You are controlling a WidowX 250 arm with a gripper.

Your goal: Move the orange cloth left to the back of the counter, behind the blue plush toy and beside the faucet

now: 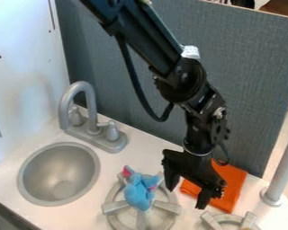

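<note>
At the near edge of the view, toward the right, a grey burner (212, 221) with raised prongs is partly cut off by the frame. Just left of it and a little farther back, a second grey burner (166, 206) is set in the white surface (95, 193). A blue soft toy (138, 193) with pink parts lies on this burner, its pink tip pointing toward the back.

To the left of the toy is a round grey sink (59, 175). The black tool (186, 196) hangs down between the toy and an orange cloth (232, 182), with its fingers spread apart and nothing between them, so it is released. The orange cloth lies flat on the surface behind and to the right of the tool, which partly hides it.

At the right stands a grey post (285, 166) on a round base. Behind the sink is a grey faucet (91, 105) with a curved spout and two handles. The black arm (152, 45) slants in from the top edge, in front of a blue-grey panel (249, 67). A white wall (26, 72) rises at the left.
</note>
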